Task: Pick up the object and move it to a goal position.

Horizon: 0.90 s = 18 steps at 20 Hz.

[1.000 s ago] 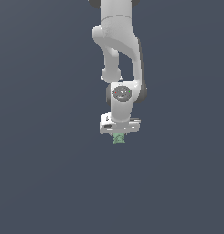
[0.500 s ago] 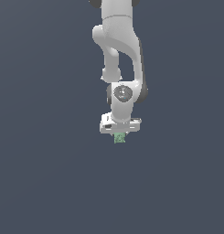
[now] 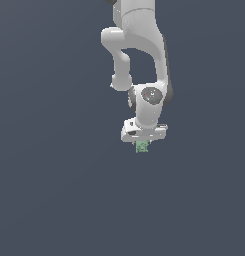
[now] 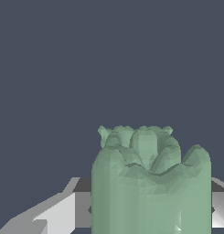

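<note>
The object (image 3: 142, 146), a small pale green lump with a bumpy surface, sits directly under the white arm (image 3: 139, 55), between the fingers of the gripper (image 3: 142, 145). In the wrist view the object (image 4: 150, 183) fills the space between the two grey-white fingers (image 4: 58, 212), one showing on each side of it, so the gripper is closed around it. A plain dark blue-grey surface (image 3: 49, 190) lies all around the arm.
</note>
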{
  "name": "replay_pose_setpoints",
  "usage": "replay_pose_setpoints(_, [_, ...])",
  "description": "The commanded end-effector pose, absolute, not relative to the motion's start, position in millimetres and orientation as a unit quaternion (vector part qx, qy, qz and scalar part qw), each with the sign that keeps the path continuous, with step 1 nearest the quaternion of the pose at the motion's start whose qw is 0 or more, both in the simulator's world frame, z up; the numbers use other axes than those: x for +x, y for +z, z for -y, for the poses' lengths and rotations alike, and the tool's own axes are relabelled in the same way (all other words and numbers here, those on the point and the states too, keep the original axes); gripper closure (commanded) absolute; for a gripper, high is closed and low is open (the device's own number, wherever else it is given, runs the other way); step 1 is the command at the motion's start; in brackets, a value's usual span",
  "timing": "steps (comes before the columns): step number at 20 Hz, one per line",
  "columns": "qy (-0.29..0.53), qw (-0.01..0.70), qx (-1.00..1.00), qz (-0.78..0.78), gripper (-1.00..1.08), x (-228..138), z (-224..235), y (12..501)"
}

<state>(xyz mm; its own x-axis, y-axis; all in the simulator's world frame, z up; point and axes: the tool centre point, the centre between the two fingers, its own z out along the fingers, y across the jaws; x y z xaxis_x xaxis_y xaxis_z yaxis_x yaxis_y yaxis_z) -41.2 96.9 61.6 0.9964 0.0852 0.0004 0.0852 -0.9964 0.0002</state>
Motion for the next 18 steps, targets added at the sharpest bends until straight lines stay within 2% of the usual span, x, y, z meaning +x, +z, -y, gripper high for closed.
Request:
replay_pose_setpoints(1, [0.0, 0.0, 0.999, -0.043, 1.08, -47, -122, 69])
replay_pose_setpoints(10, [0.0, 0.0, 0.999, -0.043, 1.08, -65, -210, 97])
replay_pose_setpoints(18, [0.0, 0.0, 0.999, -0.043, 1.08, -70, -241, 107])
